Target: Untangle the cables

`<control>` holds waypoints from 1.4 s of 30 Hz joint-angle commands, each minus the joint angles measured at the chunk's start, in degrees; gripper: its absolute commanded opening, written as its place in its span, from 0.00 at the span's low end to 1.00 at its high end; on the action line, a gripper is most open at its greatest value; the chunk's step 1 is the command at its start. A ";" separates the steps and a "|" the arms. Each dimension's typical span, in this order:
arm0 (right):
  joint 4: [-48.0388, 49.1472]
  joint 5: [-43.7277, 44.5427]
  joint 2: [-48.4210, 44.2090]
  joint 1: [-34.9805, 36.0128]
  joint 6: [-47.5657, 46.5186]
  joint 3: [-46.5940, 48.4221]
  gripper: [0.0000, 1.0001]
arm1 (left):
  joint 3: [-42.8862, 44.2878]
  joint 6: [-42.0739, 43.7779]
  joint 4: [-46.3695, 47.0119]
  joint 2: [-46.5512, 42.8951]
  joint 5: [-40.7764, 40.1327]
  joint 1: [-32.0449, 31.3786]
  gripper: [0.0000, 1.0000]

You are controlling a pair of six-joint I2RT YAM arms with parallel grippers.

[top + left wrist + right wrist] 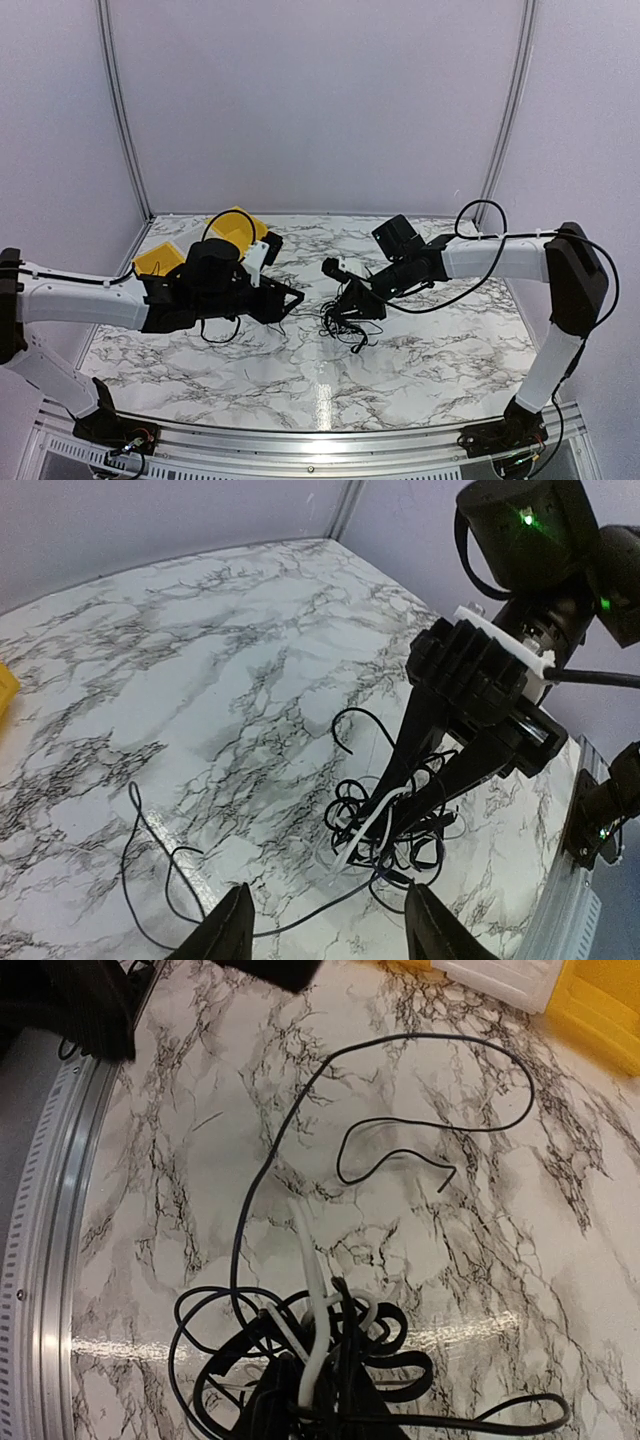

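Marble-patterned table (250, 370) fills the top view, and the cables (345, 325) lie as 1 black clump near its middle, between the 2 arms. The left gripper (293, 299) hangs just left of the clump and the right gripper (352, 302) is down on its upper edge. 2 yellow bins (235, 230) sit close together at the far left, and from this height neither pair of jaws can be read. The left wrist view shows the left gripper's fingers (232, 932) wide apart and clamping nothing — a loose strand (134, 805) trails from the clump across the table beneath the gap. The right gripper's tips are buried among the loops beside a white wire (365, 832), so I cannot tell whether they pinch anything. The right wrist view has the clump cut off at the bottom edge, its dark fingers lost against dark wire, and 1 long strand (415, 1037) arcing away. The step in hand is probably teasing 1 strand out while the knot is pinned. The next move would call for a low, exact pinch on that flat, string-fine strand — then a slow pull away from the clump.
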 commanded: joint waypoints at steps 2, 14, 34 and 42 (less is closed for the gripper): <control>-1.44 -2.63 -2.31 0.78 -1.89 0.79 0.20 | 5.44 5.07 3.04 8.08 9.95 0.15 0.54; -1.99 -3.38 -2.10 1.10 -1.74 0.97 0.21 | 9.00 5.84 6.83 15.94 11.10 0.38 0.27; -0.26 -7.75 9.45 0.81 5.84 3.11 0.60 | -4.94 -5.11 20.61 4.61 2.10 0.60 0.00; 5.27 7.09 6.28 4.62 6.55 2.55 0.77 | -6.24 -8.44 22.97 4.81 1.30 0.60 0.00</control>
